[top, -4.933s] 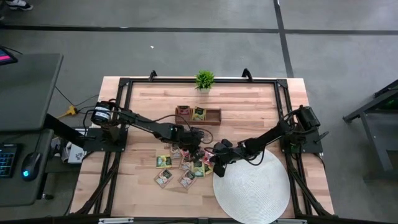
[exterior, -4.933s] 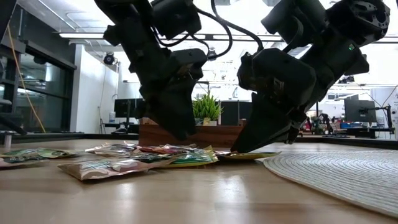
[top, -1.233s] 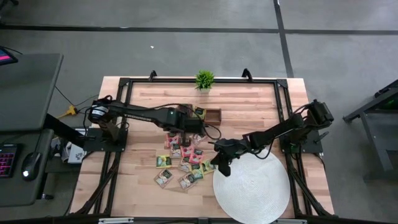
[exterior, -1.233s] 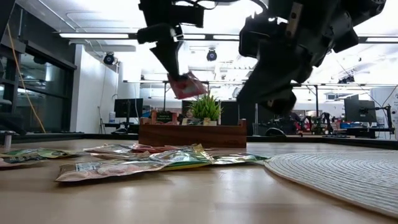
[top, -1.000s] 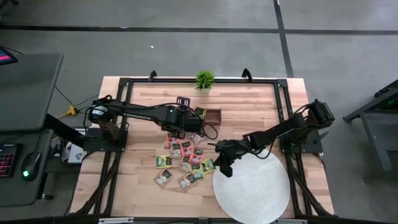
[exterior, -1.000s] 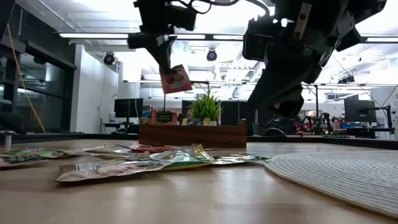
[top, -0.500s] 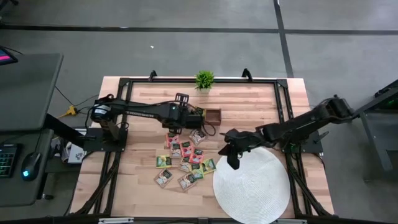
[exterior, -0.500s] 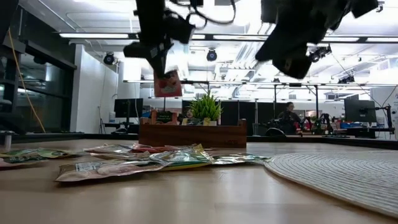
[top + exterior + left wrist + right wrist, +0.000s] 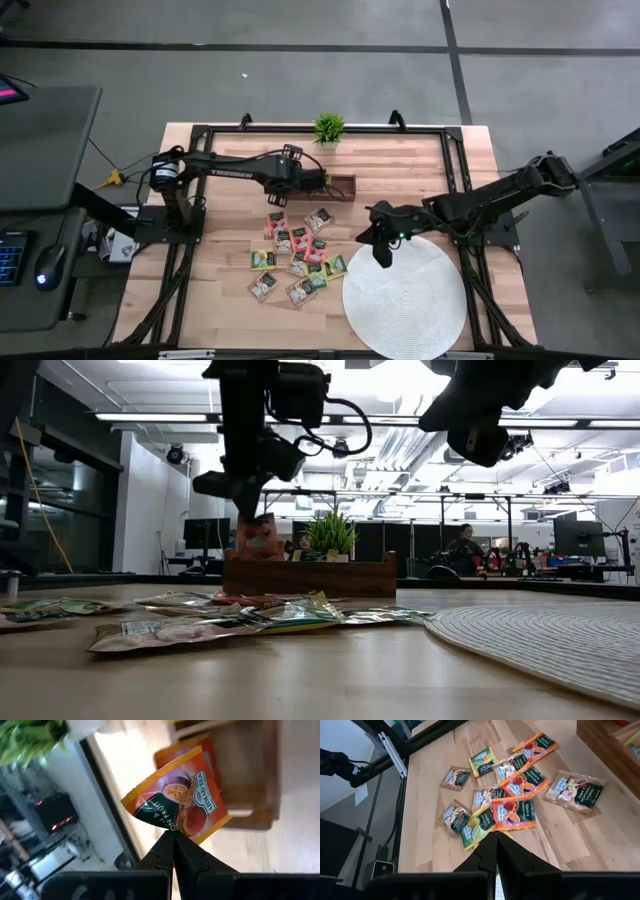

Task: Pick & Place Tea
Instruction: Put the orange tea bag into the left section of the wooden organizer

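My left gripper point(image 9: 308, 183) is shut on a red-orange tea packet point(image 9: 175, 795), which hangs at the left end of the wooden box point(image 9: 322, 186), just above its rim in the low view point(image 9: 258, 538). Another orange packet point(image 9: 175, 751) lies in the box under it. Several tea packets point(image 9: 298, 252) lie flat and loose on the table in front of the box. My right gripper point(image 9: 383, 256) is shut on nothing, raised above the far edge of the round white mat point(image 9: 410, 305). My left gripper pinches the packet between its two fingers at one edge point(image 9: 173, 829), near a corner. The fingers come from above, slanting down toward the box. The packet hangs below them, tilted, clear of the table; whether its lower edge touches the box I cannot tell.
A small green potted plant point(image 9: 329, 128) stands at the far edge behind the box. A black frame point(image 9: 200, 140) runs around the tabletop. The right wrist view looks down on the loose packets point(image 9: 515, 795) and bare wood around them.
My left gripper has carried the packet toward the far edge and up, from the loose packets to the box's left end, turning a lot on the way. My right gripper has risen from beside the loose packets and drawn toward the table's right edge, opening and shutting again on the way.
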You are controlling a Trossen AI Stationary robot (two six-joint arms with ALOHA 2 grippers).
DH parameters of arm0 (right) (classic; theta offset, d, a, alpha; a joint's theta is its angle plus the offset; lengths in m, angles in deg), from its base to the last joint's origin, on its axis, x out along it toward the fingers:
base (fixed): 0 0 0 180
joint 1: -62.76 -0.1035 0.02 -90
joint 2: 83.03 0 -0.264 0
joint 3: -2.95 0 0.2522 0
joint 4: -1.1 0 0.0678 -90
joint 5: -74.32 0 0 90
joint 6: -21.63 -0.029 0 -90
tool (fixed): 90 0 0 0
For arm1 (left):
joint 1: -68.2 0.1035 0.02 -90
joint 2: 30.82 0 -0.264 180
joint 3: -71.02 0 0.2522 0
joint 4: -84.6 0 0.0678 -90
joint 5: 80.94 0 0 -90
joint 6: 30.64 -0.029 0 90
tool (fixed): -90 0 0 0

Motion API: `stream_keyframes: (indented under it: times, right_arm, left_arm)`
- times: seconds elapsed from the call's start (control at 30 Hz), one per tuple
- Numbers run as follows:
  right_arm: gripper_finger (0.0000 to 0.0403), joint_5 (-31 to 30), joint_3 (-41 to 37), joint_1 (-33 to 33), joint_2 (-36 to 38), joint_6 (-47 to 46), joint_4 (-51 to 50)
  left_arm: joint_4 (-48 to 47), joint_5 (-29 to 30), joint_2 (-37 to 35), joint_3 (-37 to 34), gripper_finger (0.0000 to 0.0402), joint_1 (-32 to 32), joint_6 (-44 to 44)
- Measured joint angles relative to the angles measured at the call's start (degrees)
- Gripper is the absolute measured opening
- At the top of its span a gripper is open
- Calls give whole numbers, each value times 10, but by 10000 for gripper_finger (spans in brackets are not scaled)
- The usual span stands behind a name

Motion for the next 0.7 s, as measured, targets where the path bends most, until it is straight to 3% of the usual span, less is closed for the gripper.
stream_keyframes:
  times: [0.23,0.7]
  right_arm:
    - [5,-1,0,0,0,2,0]
    - [2,-2,0,0,0,6,-7]
  left_arm:
    - [53,-8,0,-6,0,2,-35]
    - [43,-17,13,-6,0,2,-46]
